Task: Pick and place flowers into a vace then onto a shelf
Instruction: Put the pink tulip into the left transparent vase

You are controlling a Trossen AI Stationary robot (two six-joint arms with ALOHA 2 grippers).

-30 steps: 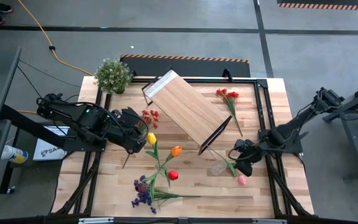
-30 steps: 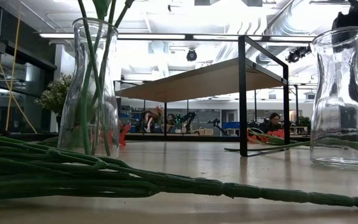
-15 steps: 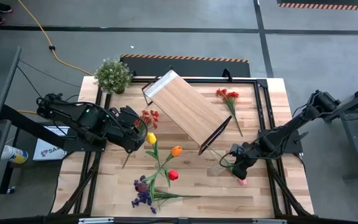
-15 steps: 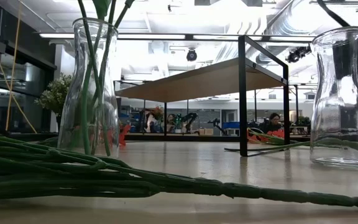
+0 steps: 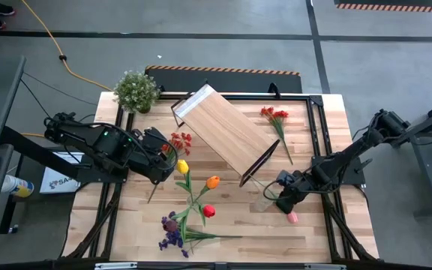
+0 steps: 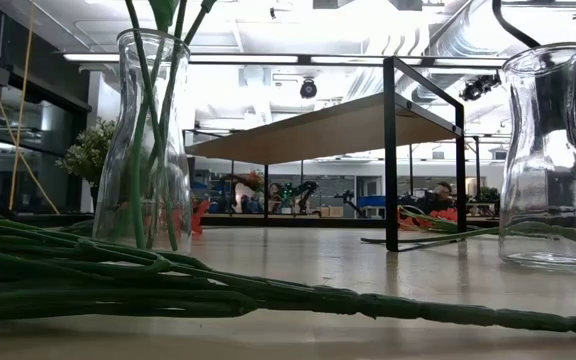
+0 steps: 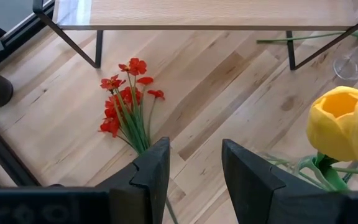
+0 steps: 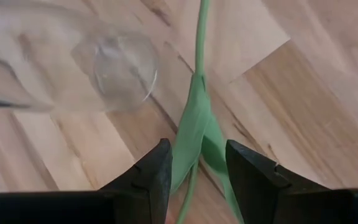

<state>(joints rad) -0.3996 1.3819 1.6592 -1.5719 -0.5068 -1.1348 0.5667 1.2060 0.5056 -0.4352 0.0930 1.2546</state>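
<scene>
A pink tulip (image 5: 292, 217) lies on the table, with its green stem and leaves (image 8: 194, 134) beside an empty glass vase (image 5: 263, 202). My right gripper (image 5: 283, 197) is open low over that stem, one finger on each side of the leaves. A second glass vase (image 6: 153, 140) holds the stems of the yellow (image 5: 182, 166), orange (image 5: 213, 181) and red (image 5: 208, 211) tulips. My left gripper (image 5: 169, 161) hangs open high above the table, with nothing between its fingers, over the stems of a red spray (image 7: 126, 102) that lies flat. The shelf (image 5: 223, 133) stands slantwise at the table's middle. My right gripper points steeply down with its fingers on either side of the pink tulip's leafy stem (image 8: 197, 143), across the stem. The stem lies on the table. Whether the fingers touch it I cannot tell.
A maroon tulip and a purple spray (image 5: 172, 231) lie near the front edge, their stems (image 6: 168, 280) stretched along the table. Another red spray (image 5: 276, 116) lies at the far right. A potted plant (image 5: 136, 90) stands at the far left corner.
My right gripper has come down toward the pink tulip's stem beside the empty vase, shifting a little toward the table's left and turning slightly. The flowers and vases have stayed where they were.
</scene>
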